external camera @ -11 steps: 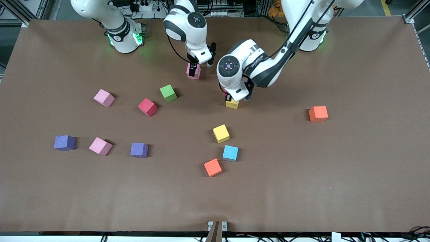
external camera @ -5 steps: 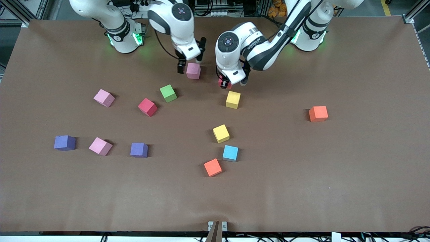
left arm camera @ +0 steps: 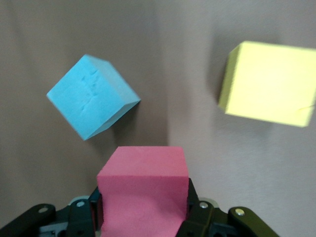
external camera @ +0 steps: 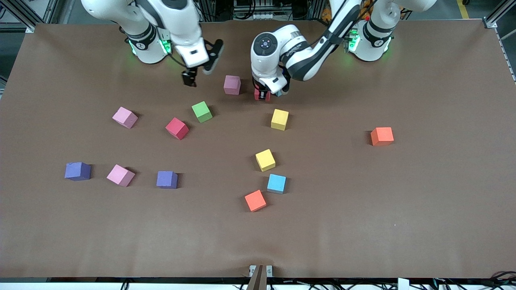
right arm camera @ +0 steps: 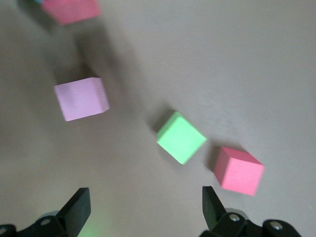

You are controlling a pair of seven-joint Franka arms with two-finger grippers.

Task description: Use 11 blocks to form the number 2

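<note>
Lying scattered and apart on the matte brown table cover (external camera: pixel 403 225): small, sharp-edged, matte blocks. Sitting nearest the front camera, an orange cube (external camera: pixel 255 200), with a light blue cube (external camera: pixel 276 183) just beside it. Standing a little farther off, toward the right arm's end, a purple cube (external camera: pixel 167 179), a pink cube (external camera: pixel 120 175) and a second purple cube (external camera: pixel 77 171). Lying farther still, a yellow cube (external camera: pixel 265 160), a second orange cube (external camera: pixel 381 136), a red cube (external camera: pixel 177 128), a second yellow cube (external camera: pixel 279 119), a second pink cube (external camera: pixel 125 117) and a green cube (external camera: pixel 201 111). Resting nearest the bases, a mauve-pink cube (external camera: pixel 232 85). Hanging low over the cover beside it, the left gripper (external camera: pixel 262 95), clamping a held red cube (left arm camera: pixel 143 190) between its jaws. Hovering over the cover near the green cube, the right gripper (external camera: pixel 199 73), jaws spread wide and gripping nothing.
</note>
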